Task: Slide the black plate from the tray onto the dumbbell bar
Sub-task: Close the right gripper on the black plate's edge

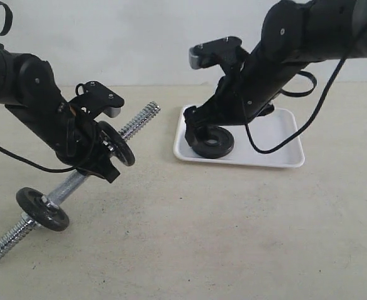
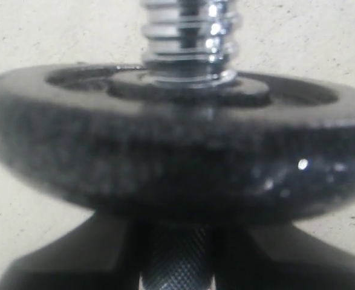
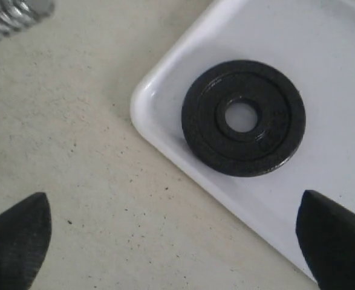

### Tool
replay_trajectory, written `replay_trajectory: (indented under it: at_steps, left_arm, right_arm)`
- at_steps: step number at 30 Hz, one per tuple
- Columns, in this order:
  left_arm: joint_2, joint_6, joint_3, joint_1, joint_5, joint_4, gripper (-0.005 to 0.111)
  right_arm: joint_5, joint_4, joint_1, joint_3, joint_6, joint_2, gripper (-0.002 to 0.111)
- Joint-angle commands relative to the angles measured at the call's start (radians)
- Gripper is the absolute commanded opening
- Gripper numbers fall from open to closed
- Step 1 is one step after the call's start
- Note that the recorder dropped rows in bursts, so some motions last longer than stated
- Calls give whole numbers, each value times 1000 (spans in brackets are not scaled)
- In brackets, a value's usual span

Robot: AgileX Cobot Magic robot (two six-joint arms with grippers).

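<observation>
The black plate (image 3: 244,118) lies flat in a corner of the tray (image 3: 322,42), close to the rim. The right gripper (image 1: 203,130) hangs directly over it with its jaws spread wide, grasping nothing. In the exterior view that arm hides part of the tray's far side, and a loose cable (image 1: 261,152) droops in front of the tray's white floor. The right wrist view shows what the exterior view hides. Both fingertips (image 3: 20,238) stand clear of the plate, one over the bare tabletop (image 1: 233,237) and the other by the tray's edge.

The left gripper (image 1: 102,161) is clenched on the dumbbell bar (image 1: 139,122), which slants across the tabletop apart from the tray, its upper threaded end pointing toward it. Two other discs sit on the bar. The near disc (image 1: 116,144) is just beside the left gripper, between it and that free end. The far disc (image 1: 42,209) is near the lower end. In the left wrist view the near disc fills the frame, blurred. Threads rise beyond it, and the knurled middle of the bar sits between the fingers.
</observation>
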Motion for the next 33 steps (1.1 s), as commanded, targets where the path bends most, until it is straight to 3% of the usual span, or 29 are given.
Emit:
replay_trajectory:
  at_steps: [1,9,18,33]
  left_arm:
    - [-59,7,-27,27,-47,3,4]
    - [-59,7,-27,45,-43,1,4]
    - [-59,7,-27,45,-21,-2,4]
    - [-59,7,-27,45,37,-7,4]
  right_arm:
    - [-2,-33,0,-10,5,57,99]
    - [2,-283,0,-113,180,128,99]
    - [141,-273,0,-307,185,265,99]
    - [87,-267,-34,-384,192,402,99]
